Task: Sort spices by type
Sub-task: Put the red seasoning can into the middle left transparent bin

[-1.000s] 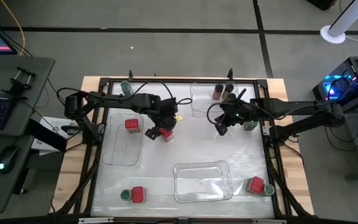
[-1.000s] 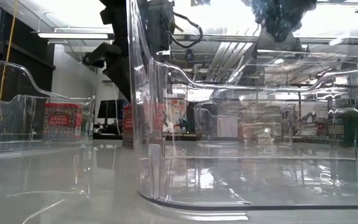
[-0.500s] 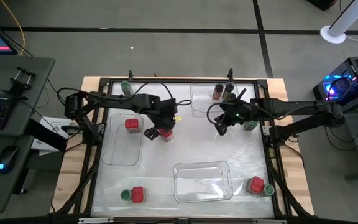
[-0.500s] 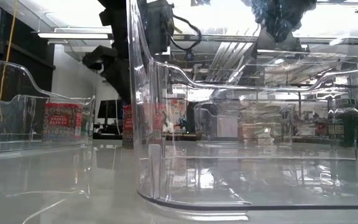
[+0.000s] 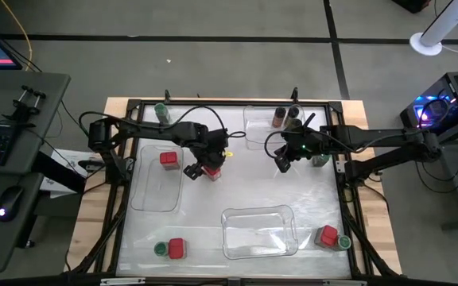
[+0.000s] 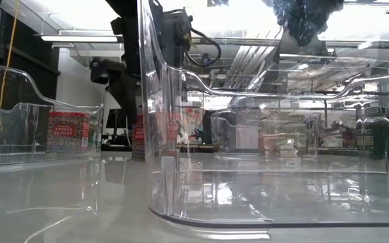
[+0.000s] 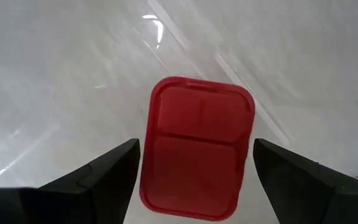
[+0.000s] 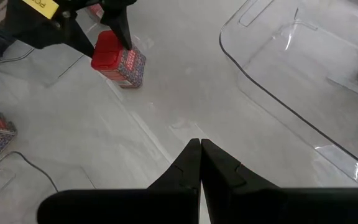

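My left gripper (image 5: 203, 169) is open and points down over a red square-topped spice box (image 7: 196, 146) that stands upright on the table's middle (image 5: 212, 169). Its fingers stand on either side of the red lid, apart from it. In the right wrist view this gripper (image 8: 118, 30) hovers at the box's top (image 8: 118, 61). My right gripper (image 5: 281, 164) is shut (image 8: 199, 148) and hangs over bare table near the far tray. Another red box (image 5: 168, 158) sits in the left tray. A brownish jar (image 5: 278, 118) and a dark-lidded jar (image 5: 293, 114) stand in the far tray.
A clear tray (image 5: 259, 238) lies at the near middle. A red box (image 5: 176, 248) and a green-lidded jar (image 5: 161, 249) stand near left. A red box (image 5: 327, 235) and a green jar (image 5: 343, 243) stand near right. One green jar (image 5: 161, 111) is far left.
My left gripper has sunk a little over the red box on the table's middle, staying open. The box has kept its place. My right arm has kept still.
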{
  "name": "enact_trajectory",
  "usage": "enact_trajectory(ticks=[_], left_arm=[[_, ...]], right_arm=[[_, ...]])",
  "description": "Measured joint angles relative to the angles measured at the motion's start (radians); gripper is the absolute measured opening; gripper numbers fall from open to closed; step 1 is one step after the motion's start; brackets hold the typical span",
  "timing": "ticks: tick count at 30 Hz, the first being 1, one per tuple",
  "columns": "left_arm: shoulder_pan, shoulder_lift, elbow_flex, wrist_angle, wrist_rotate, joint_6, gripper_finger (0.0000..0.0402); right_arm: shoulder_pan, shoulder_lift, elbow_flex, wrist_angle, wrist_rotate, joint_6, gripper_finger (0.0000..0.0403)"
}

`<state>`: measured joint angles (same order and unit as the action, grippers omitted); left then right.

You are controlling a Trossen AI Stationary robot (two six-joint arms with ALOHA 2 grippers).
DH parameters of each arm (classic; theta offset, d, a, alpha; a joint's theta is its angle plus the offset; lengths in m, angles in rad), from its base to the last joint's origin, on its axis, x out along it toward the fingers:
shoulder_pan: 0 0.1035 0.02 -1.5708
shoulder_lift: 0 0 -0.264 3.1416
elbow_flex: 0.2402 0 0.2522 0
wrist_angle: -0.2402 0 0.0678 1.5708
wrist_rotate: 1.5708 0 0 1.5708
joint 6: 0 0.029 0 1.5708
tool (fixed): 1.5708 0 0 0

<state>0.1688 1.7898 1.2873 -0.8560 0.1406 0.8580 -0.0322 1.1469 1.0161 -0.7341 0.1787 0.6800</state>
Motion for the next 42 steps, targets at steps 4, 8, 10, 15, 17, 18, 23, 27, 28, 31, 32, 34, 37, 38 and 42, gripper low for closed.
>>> enact_trajectory(ticks=[4,8,10,15,17,18,23,27,28,31,32,34,37,38,42], left_arm=[[0.000,0.015,0.000,0.020,0.000,-0.008,0.0300],[0.000,0.028,0.001,0.006,-0.003,-0.010,0.0294],[0.000,0.042,0.000,0.003,-0.015,-0.024,0.0281],[-0.001,0.054,0.000,0.024,-0.031,-0.077,0.0204],[-0.001,0.046,0.005,0.031,-0.032,-0.115,0.0183],[0.000,0.039,0.011,0.027,-0.034,-0.135,0.0183],[0.053,-0.065,0.059,0.030,-0.031,-0.287,0.0183],[0.113,-0.242,0.064,0.010,-0.036,-0.428,0.0183],[0.126,-0.291,0.064,-0.008,-0.034,-0.464,0.0183],[0.147,-0.447,0.038,-0.070,-0.083,-0.577,0.0183],[0.147,-0.499,0.019,-0.104,-0.131,-0.618,0.0183],[0.143,-0.588,-0.020,-0.200,-0.207,-0.710,0.0183],[0.114,-0.682,-0.068,-0.349,-0.266,-0.884,0.0183],[0.103,-0.701,-0.078,-0.402,-0.276,-0.944,0.0183],[0.079,-0.708,-0.082,-0.565,-0.313,-1.106,0.0183]], right_arm=[[0.000,0.000,0.000,0.002,0.000,-0.003,0.0000],[0.000,0.000,0.000,0.001,0.000,-0.004,0.0000],[0.000,0.000,0.000,0.002,0.000,-0.005,0.0000],[0.000,0.000,0.000,0.001,0.003,-0.006,0.0000],[0.000,0.000,0.000,0.001,0.006,-0.008,0.0000],[0.000,0.000,0.000,0.000,0.008,-0.009,0.0000],[0.000,0.000,0.000,0.001,0.022,-0.034,0.0000],[-0.001,0.000,0.000,0.002,0.040,-0.038,0.0000],[-0.001,0.000,0.000,0.002,0.045,-0.043,0.0000],[-0.001,0.000,0.000,0.004,0.052,-0.044,0.0000],[-0.001,0.000,0.000,0.005,0.054,-0.044,0.0000],[-0.001,0.000,0.000,0.006,0.055,-0.051,0.0000],[-0.001,0.000,0.000,0.006,0.055,-0.052,0.0000],[-0.001,0.000,0.000,0.006,0.056,-0.052,0.0000],[-0.003,0.000,0.000,0.006,0.057,-0.059,0.0000]])
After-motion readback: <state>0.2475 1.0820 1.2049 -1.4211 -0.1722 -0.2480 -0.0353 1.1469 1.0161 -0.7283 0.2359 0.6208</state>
